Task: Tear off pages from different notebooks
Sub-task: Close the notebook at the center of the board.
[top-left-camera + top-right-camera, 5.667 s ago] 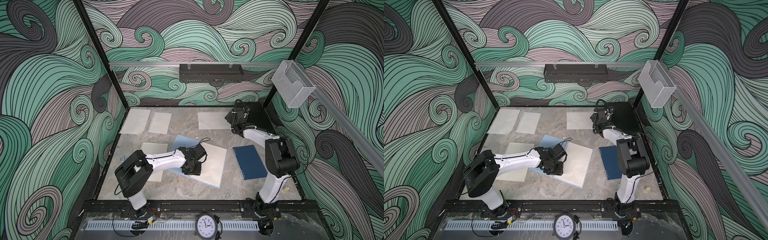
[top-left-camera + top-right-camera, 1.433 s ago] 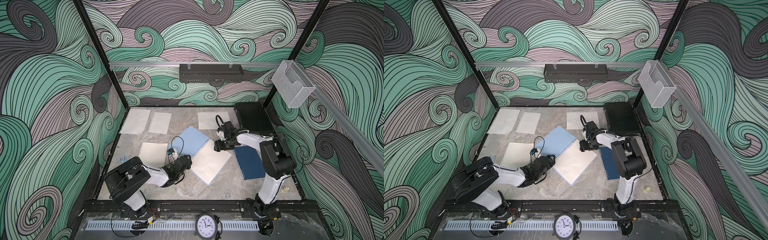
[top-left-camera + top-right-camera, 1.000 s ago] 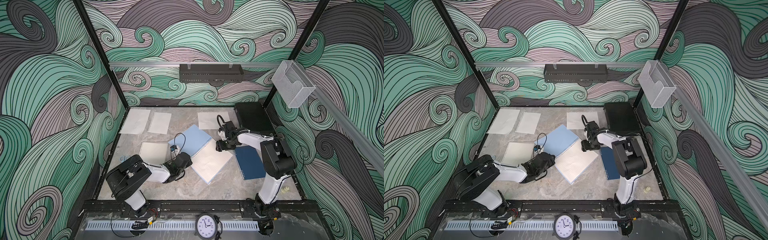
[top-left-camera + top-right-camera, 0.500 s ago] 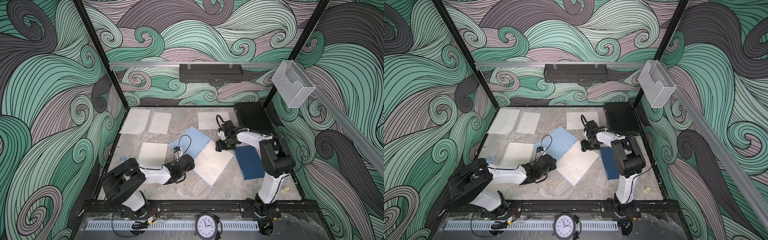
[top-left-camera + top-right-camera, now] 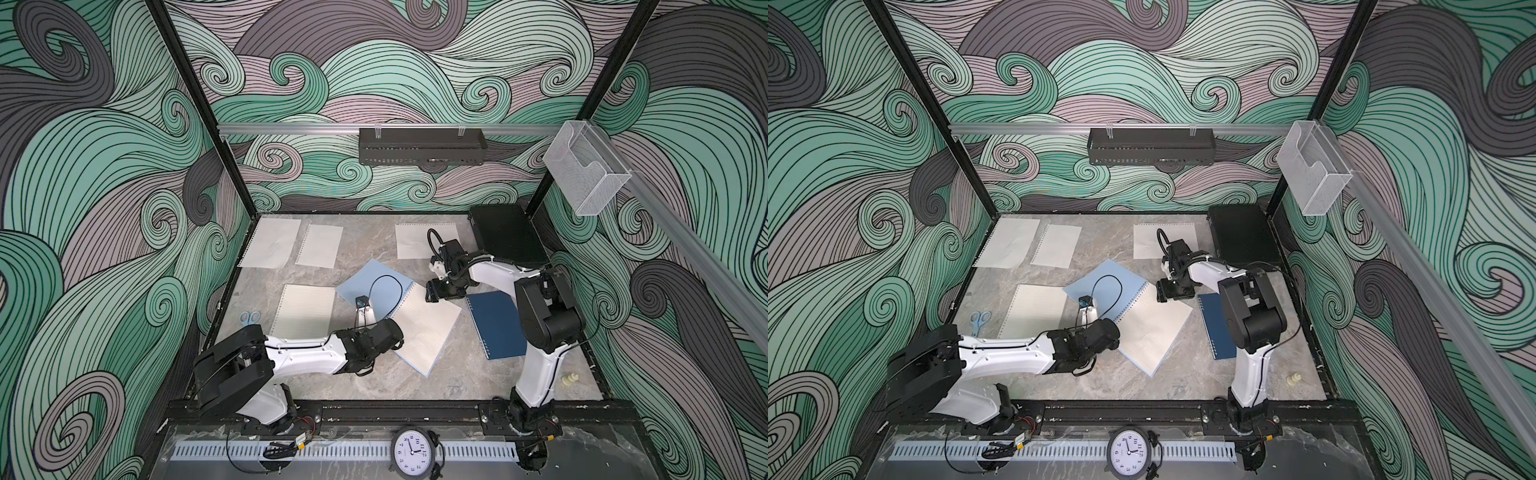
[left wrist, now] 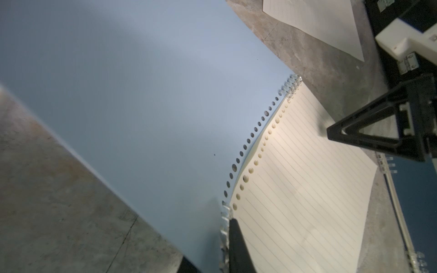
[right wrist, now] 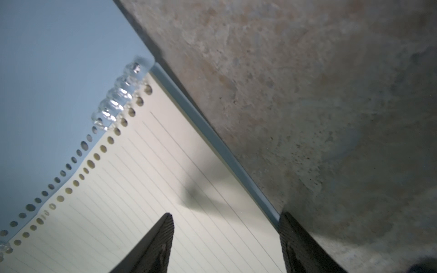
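The light blue notebook [image 5: 365, 270] lies open in the middle of the worktop [image 5: 415, 382], cover flipped back and the top lined page [image 5: 424, 328] facing up. The left gripper [image 5: 392, 338] sits at the near end of the clear ring binding [image 6: 225, 212]. Its fingers [image 6: 236, 243] are pressed nearly together on the notebook's bound edge, which looks like a decent anchor.

The right gripper [image 7: 225, 215] hovers at the page's far corner with fingers spread. One is over the lined paper and the other over bare worktop, so the page edge runs between them — nothing pinched on that side yet.

My take on doing this bit well:
- Come down so the outer finger catches only the top sheet, not the stack or the blue back cover, then close.
- Pull away from the rings at a low angle, starting at one end, so the holes let go one by one instead of ripping the sheet across.
- The dark navy notebook [image 5: 494, 324] lies just beside the open one — I'd avoid dragging over it.
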